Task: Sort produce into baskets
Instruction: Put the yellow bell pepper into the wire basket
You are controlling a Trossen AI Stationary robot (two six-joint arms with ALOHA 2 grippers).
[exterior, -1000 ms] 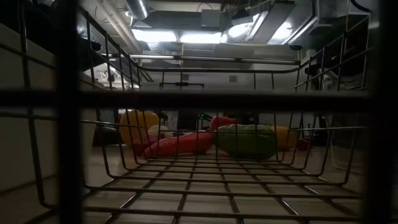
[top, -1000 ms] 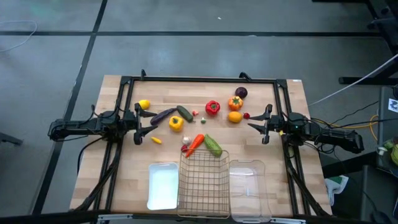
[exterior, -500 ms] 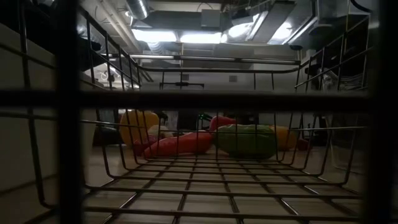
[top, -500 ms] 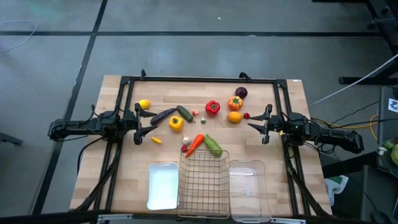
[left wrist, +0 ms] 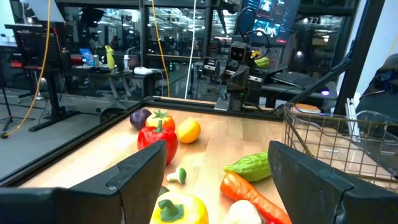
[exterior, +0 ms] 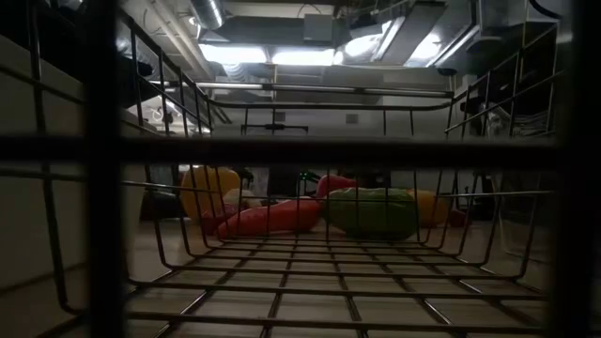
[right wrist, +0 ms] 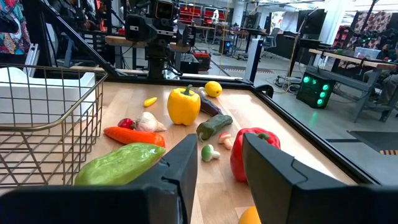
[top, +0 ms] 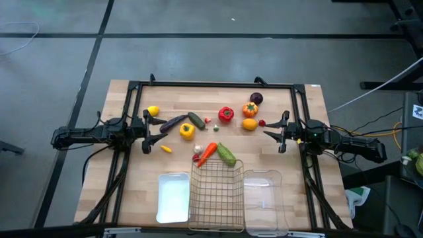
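The produce lies loose on the wooden table: a lemon (top: 153, 111), eggplant (top: 173, 122), dark cucumber (top: 196, 120), yellow pepper (top: 188, 131), red pepper (top: 226, 114), an orange (top: 249, 123), a carrot (top: 208, 152) and a light green cucumber (top: 227, 155). At the near edge stand the baskets: a white tray (top: 173, 197), a wire-mesh basket (top: 217, 195) and a clear bin (top: 266, 201). My left gripper (top: 151, 132) is at the table's left side, open wide and pointing level. My right gripper (top: 274, 133) is at the right side, open by a narrower gap. Both are holding nothing.
A black frame rail (top: 211, 84) runs around the table's far edge and down both sides past the arms. The carrot and the light green cucumber lie right against the wire basket's far wall. Bare wood shows between the left arm and the white tray.
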